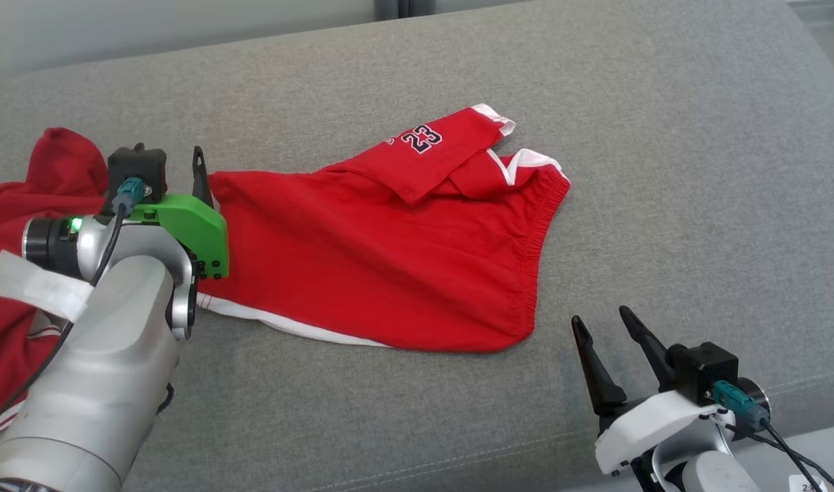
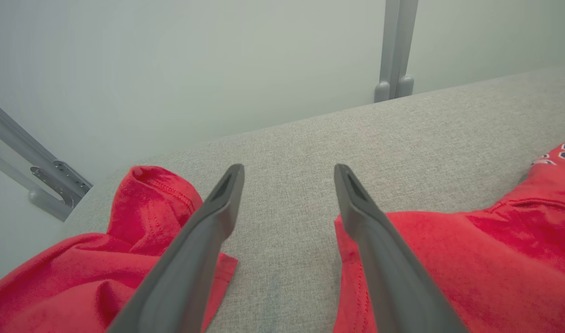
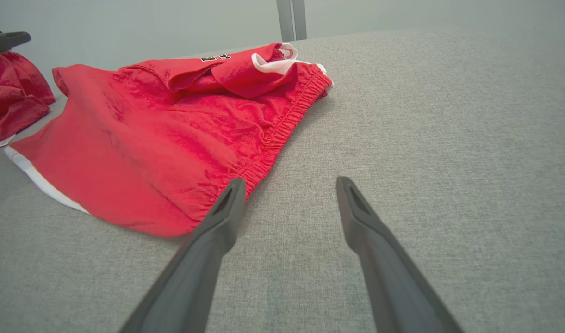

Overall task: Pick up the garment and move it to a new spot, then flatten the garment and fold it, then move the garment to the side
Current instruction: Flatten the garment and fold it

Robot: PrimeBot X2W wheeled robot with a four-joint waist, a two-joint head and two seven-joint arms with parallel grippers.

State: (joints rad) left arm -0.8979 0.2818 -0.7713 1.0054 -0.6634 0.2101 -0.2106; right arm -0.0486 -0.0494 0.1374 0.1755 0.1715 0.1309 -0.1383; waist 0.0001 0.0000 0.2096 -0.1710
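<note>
Close at lower left, silver-grey left forearm [image 1: 102, 355], left jaws spread, gripping nothing, above the bare strip between two red cloths. Underneath, broad grey woven fabric surface [image 1: 662, 171]. Lying mid-surface, partly folded: red jersey shorts [image 1: 389, 273] with white trim and a printed 23. Bunched at far left, crumpled red garment [image 1: 20, 205]. Lower right, right jaws spread, empty, near the shorts' elastic waistband.

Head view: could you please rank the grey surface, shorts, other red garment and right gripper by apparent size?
1. grey surface
2. shorts
3. other red garment and right gripper look alike: one partly hidden, the other nearer the camera, so unranked.
</note>
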